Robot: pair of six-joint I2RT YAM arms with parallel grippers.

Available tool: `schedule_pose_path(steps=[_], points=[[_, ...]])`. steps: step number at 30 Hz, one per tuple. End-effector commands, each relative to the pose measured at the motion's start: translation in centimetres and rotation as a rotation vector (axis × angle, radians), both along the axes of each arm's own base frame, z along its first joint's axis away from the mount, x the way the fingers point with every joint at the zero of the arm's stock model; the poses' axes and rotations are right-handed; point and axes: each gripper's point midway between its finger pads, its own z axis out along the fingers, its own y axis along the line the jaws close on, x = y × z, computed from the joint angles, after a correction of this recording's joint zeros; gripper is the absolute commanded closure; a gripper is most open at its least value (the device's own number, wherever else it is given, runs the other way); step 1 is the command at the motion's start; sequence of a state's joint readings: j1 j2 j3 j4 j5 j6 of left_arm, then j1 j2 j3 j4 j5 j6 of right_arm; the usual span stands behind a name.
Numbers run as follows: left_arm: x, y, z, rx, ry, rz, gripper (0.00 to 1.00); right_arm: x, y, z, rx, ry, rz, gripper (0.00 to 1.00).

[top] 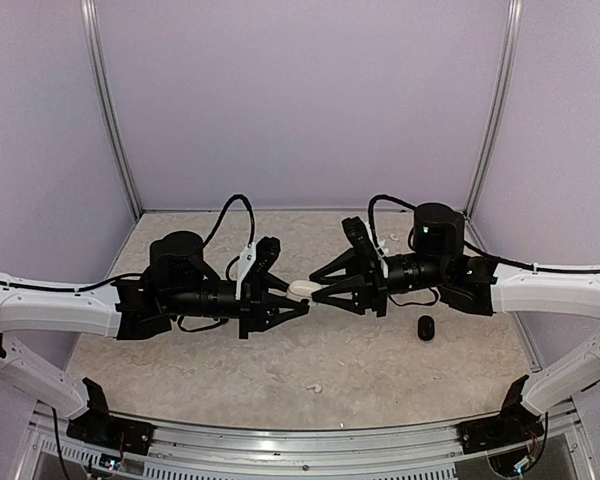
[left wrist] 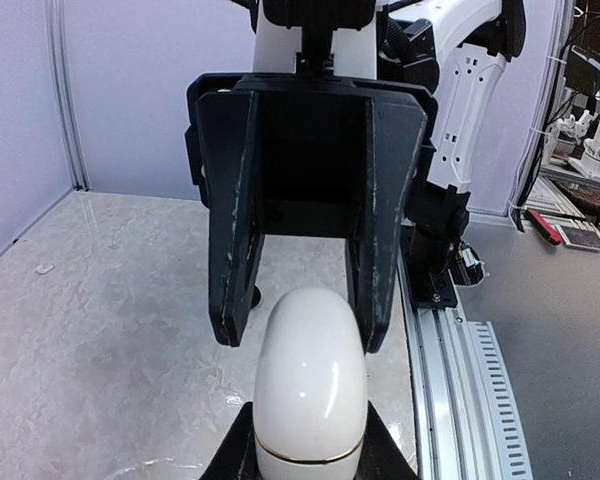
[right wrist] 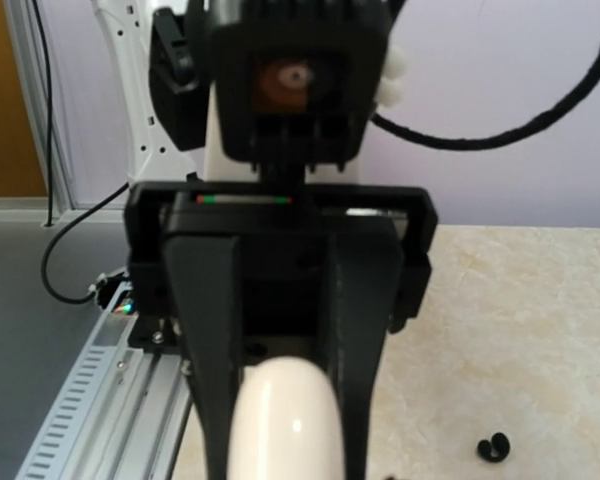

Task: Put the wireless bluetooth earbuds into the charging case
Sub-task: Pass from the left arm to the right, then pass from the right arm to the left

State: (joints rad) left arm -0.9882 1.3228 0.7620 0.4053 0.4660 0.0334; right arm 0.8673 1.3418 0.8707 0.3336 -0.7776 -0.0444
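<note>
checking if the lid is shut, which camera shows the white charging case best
The left wrist view: the white charging case fills the lower middle, sharp, with its seam line visible near the bottom. The top view shows it only as a small pale sliver at the middle. The right wrist view shows only its rounded end, blurred, at the bottom edge.

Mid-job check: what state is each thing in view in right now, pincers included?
White case: lid closed, held off the table.
Left pincer: shut on the white case.
Right pincer: astride the case's free end; grip unclear.
Black oval item: lying loose on the table.
Small black curled piece: lying loose on the table.
</note>
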Motion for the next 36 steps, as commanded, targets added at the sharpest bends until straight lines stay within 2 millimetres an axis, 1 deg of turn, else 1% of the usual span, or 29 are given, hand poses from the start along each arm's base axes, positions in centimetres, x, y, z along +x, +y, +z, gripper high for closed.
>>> schedule_pose_path(steps=[1,7,10,13,14,15,18,21,24,29,36], points=[[-0.3,-0.1,1.2,-0.016,-0.040,-0.013,0.89,0.2,0.1,0.2,-0.005,0.004,0.017,0.64],[-0.2,-0.3,1.4,-0.020,-0.047,-0.008,0.89,0.0,0.3,-0.1,-0.006,0.023,0.031,0.63],[-0.2,-0.4,1.5,-0.021,-0.048,-0.009,0.89,0.1,0.5,0.0,-0.005,0.031,0.036,0.68],[-0.1,-0.5,1.6,-0.020,-0.050,-0.006,0.88,0.1,0.5,-0.1,-0.005,0.033,0.038,0.70],[-0.1,-0.5,1.6,-0.020,-0.051,-0.006,0.88,0.1,0.5,-0.1,-0.006,0.034,0.038,0.73],[-0.1,-0.6,1.6,-0.021,-0.053,-0.005,0.85,0.1,0.5,-0.1,-0.005,0.031,0.037,0.76],[0.0,-0.5,1.7,-0.030,-0.057,0.007,0.72,0.1,0.4,0.1,0.005,0.024,0.031,0.83],[0.1,-0.5,1.9,-0.052,-0.064,0.014,0.61,0.0,0.4,0.5,0.032,0.029,0.030,0.85],[0.0,-0.6,2.1,-0.067,-0.072,0.017,0.57,-0.1,0.4,1.1,0.073,0.055,0.040,0.87],[0.0,-0.9,2.3,-0.082,-0.078,0.014,0.56,-0.3,0.4,1.7,0.112,0.055,0.049,0.89],[0.2,-1.2,2.9,-0.107,-0.087,0.016,0.59,-0.6,0.6,1.6,0.111,0.061,0.067,0.89]])
